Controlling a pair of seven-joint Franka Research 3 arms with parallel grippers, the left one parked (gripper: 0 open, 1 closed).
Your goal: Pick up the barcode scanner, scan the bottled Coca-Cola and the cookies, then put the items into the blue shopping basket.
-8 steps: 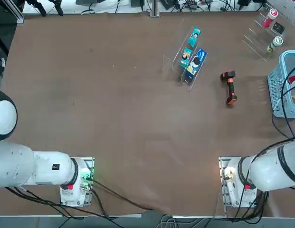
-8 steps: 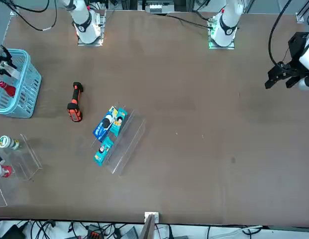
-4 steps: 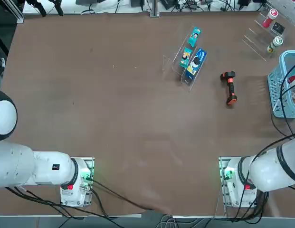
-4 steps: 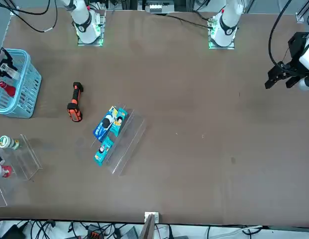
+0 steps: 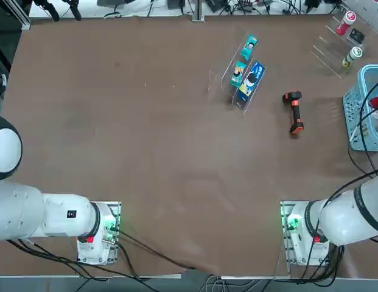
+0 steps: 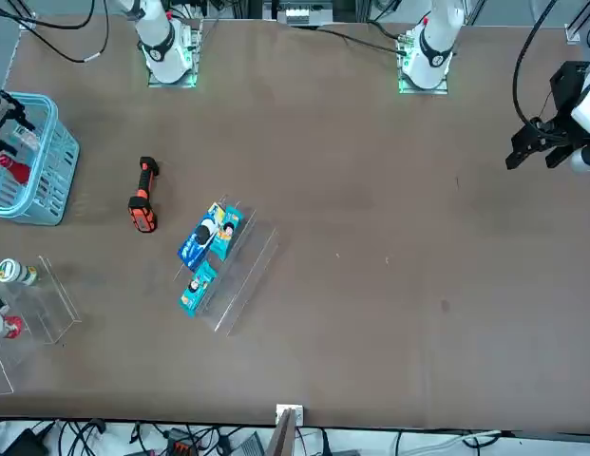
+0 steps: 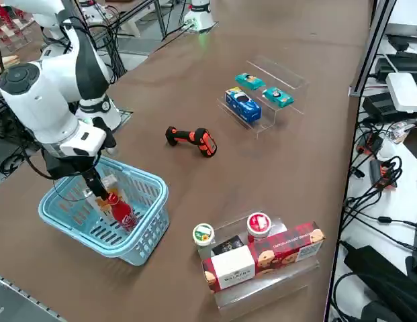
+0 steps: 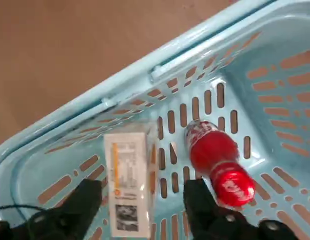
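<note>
My right gripper (image 8: 140,202) hangs inside the blue shopping basket (image 8: 130,82), open. The cookies box (image 8: 126,185) stands on edge between its fingers, its barcode side up, with a gap to each finger. Beside it on the basket floor lies the red bottled Coca-Cola (image 8: 217,162). From the right side the gripper (image 7: 94,180) reaches down into the basket (image 7: 144,231) next to the bottle (image 7: 122,213). The black and orange barcode scanner (image 5: 293,112) lies on the table left of the basket (image 5: 354,109).
A clear acrylic stand (image 5: 228,70) holds a blue packet (image 5: 251,79) and two teal packets. Another clear stand (image 7: 262,282) near the basket carries a red cookie box, a green-capped bottle (image 7: 203,235) and a red-capped one. Cables trail along the table's edges.
The right gripper has opened inside the basket and let go of the cookies box, which now stands free between its fingers. The scanner has not moved.
</note>
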